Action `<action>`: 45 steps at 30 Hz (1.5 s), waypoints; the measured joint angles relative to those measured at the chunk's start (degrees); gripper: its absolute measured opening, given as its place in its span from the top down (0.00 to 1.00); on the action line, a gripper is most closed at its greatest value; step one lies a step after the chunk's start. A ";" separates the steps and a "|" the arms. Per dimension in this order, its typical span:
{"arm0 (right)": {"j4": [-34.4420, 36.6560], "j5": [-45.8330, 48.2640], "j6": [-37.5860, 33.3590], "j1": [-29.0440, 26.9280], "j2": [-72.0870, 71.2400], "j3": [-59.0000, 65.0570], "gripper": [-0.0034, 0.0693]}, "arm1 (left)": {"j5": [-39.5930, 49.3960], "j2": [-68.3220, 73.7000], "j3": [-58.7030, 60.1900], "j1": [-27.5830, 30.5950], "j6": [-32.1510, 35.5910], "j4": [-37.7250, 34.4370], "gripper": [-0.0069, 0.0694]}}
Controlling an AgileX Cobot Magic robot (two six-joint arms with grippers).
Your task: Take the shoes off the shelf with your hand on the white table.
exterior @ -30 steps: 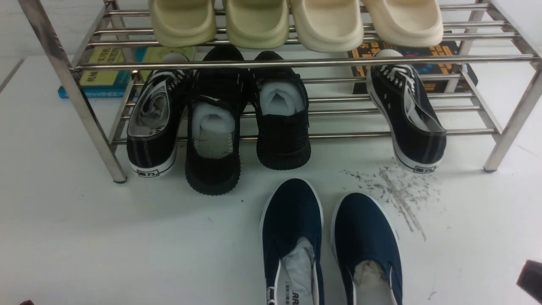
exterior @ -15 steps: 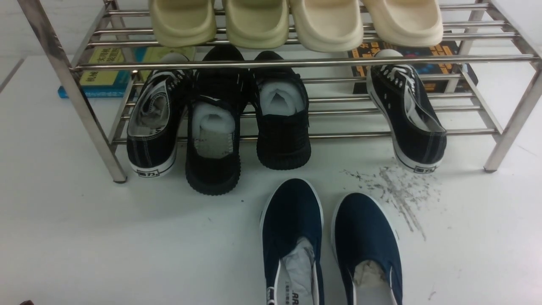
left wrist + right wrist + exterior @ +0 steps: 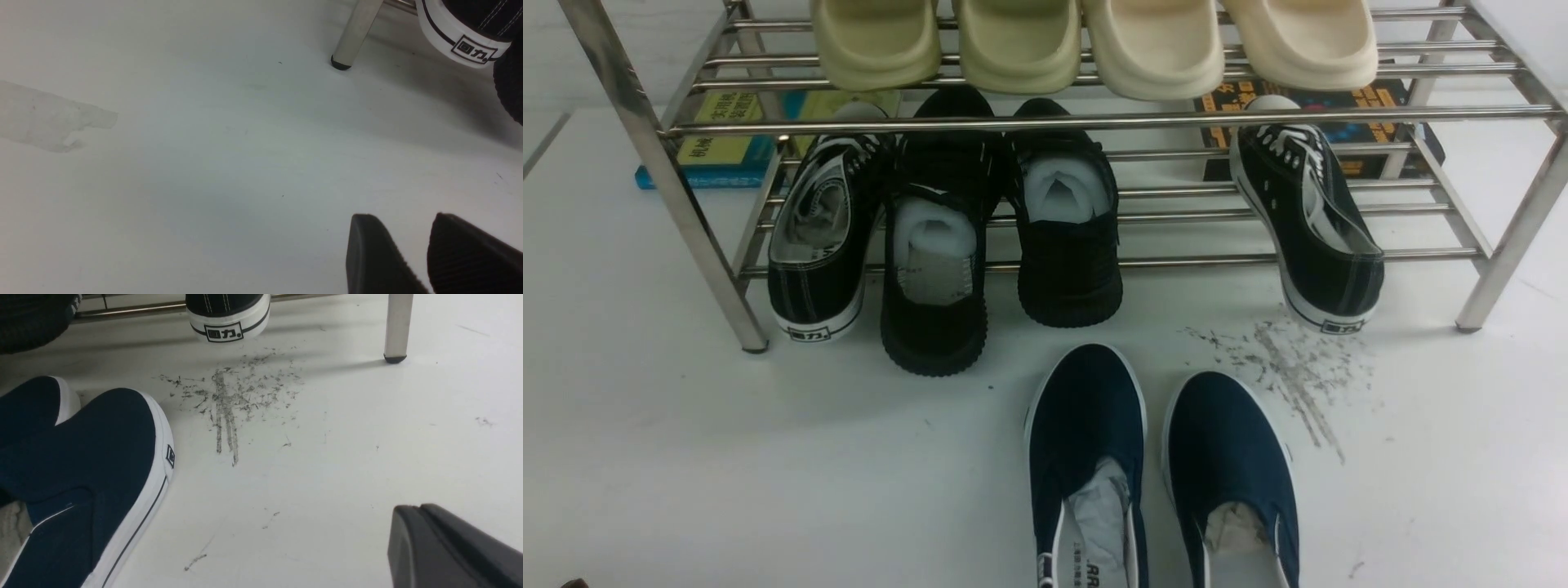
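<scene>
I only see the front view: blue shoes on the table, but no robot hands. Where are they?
Observer: The right wrist view shows the right end effector shut and empty, beside the navy shoes.
Operator: And the other one?
Observer: The left wrist view shows the left end effector, fingers apart with nothing between them, near a leg of the shelf.
Operator: Any logo on the blue shoes?
Observer: Yes, a small square badge on one sole's side.

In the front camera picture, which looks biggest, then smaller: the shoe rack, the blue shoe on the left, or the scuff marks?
1. Shoe rack, easily biggest.
2. Left navy slip-on, though it is nearest the camera and cut off by the frame.
3. Scuff marks, smallest.
</scene>
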 joint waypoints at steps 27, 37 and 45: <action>0.02 0.00 -0.04 -2.90 0.00 -0.05 0.89 | 0.00 0.00 0.00 0.00 0.00 0.00 0.60; 0.06 0.00 -0.06 -2.90 0.00 -0.05 0.87 | 0.00 0.00 0.00 0.00 0.00 0.00 0.60; 0.06 0.00 -0.06 -2.90 0.00 -0.05 0.86 | 0.00 0.00 0.00 0.00 0.00 0.00 0.60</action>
